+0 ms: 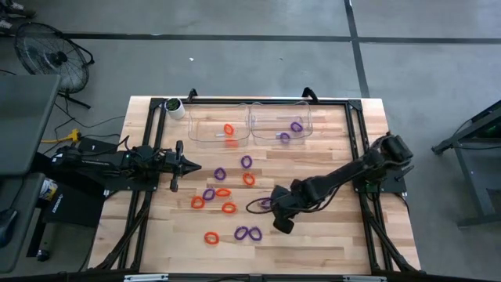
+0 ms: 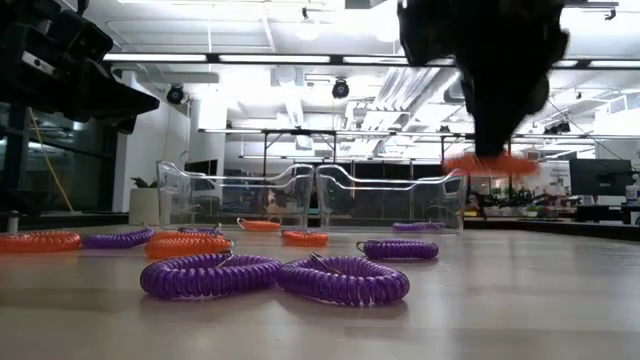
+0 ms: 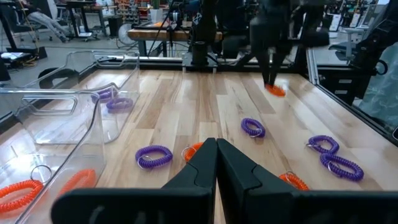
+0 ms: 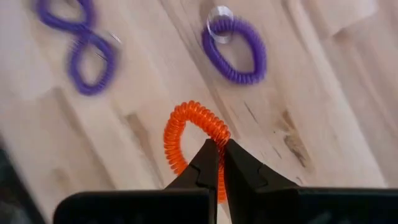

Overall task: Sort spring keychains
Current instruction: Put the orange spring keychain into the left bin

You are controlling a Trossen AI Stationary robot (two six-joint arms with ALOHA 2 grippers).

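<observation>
My right gripper point(image 4: 222, 149) is shut on an orange spring keychain point(image 4: 186, 134) over the table's near middle point(image 1: 282, 225). In the low view the keychain point(image 2: 490, 163) shows under the dark gripper, above the table. My left gripper point(image 3: 216, 152) is shut, holds nothing, and waits at the table's left side point(image 1: 182, 163). Several orange keychains point(image 1: 228, 207) and purple keychains point(image 1: 248, 233) lie flat on the wood. At the far edge, one clear bin point(image 1: 202, 135) holds orange keychains and the other clear bin point(image 1: 266, 110) holds purple ones. My right gripper pinches the orange keychain between its two fingertips at one side of the coil loop point(image 4: 214, 132). The fingers come from above, pointing down. The keychain is lifted clear of the table and sits roughly level just below the fingers point(image 2: 490, 163).
A white cup with a plant point(image 1: 175, 107) stands at the far left corner. A loose purple keychain with a clear ring point(image 4: 235, 46) lies on the wood beyond my right gripper. Black frame rails point(image 1: 356, 149) run along the table's sides. Bare wood shows at the near right point(image 1: 337, 235).
</observation>
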